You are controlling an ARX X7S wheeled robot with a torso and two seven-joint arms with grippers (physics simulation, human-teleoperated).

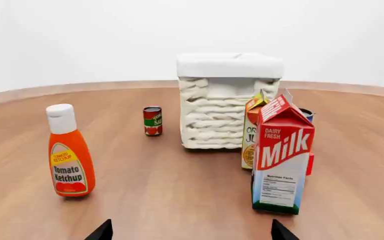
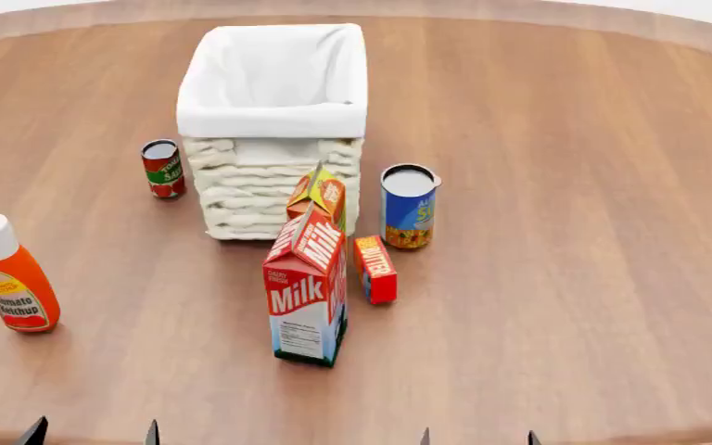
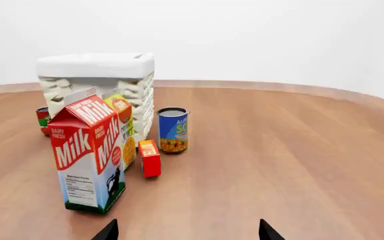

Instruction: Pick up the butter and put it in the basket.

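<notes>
Wooden table (image 2: pixel 603 232) — basket (image 2: pixel 272 120) empty, butter (image 2: pixel 375 269) outside.

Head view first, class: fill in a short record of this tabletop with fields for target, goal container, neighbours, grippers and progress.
target: butter, lying on the table beside the milk carton
goal container: basket, upright, nothing visible inside its liner
neighbours: juice carton against the basket front; blue can; small red can; ketchup bottle far left
grippers: left gripper and right gripper both open, holding nothing
progress: butter not yet picked up
</notes>
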